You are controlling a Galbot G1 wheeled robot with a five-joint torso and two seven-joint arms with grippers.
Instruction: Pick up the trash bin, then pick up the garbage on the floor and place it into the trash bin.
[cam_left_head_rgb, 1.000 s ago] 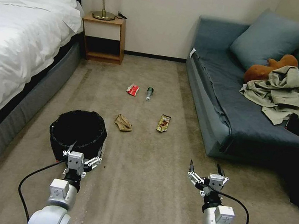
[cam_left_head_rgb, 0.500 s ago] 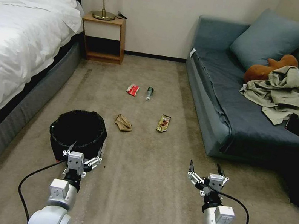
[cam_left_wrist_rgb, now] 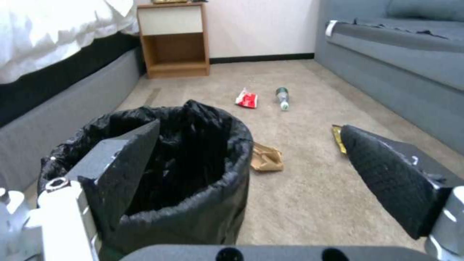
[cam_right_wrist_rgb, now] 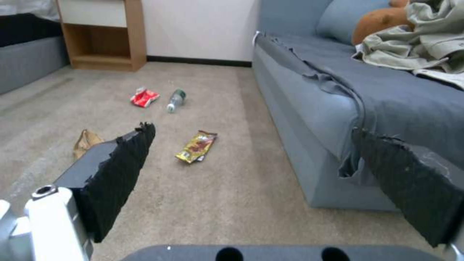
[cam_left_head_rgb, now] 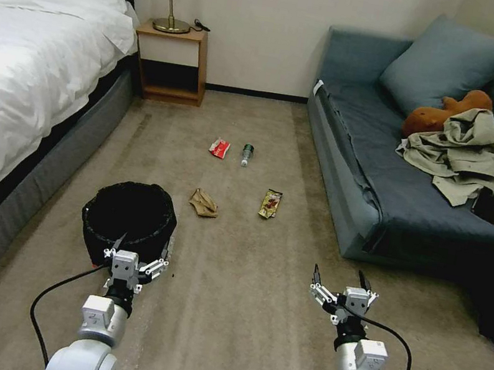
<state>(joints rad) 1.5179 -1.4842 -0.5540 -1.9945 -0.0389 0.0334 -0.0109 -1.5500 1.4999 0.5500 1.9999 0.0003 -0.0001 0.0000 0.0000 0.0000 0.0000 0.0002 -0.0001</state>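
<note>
Black-lined round trash bin (cam_left_head_rgb: 128, 216) — left gripper (cam_left_head_rgb: 141, 249) spread beside it

We see a beige carpet (cam_left_head_rgb: 238, 310) with faint lengthwise streaks, and on it the trash bin (cam_left_head_rgb: 129, 216), its black glossy liner hiding nearly all of the body. The wrapper (cam_left_head_rgb: 219, 148) is red and white, the paper wad (cam_left_head_rgb: 203, 203) plain brown, the snack packet (cam_left_head_rgb: 270, 203) gold with a brown print. The bottle (cam_left_head_rgb: 246, 154) looks clear with a greenish label, as far as we can tell. Both pairs of fingers (cam_left_wrist_rgb: 386, 170) (cam_right_wrist_rgb: 123, 159) are black and finely ribbed. The sofa (cam_left_head_rgb: 397, 191) is slate blue.
</note>
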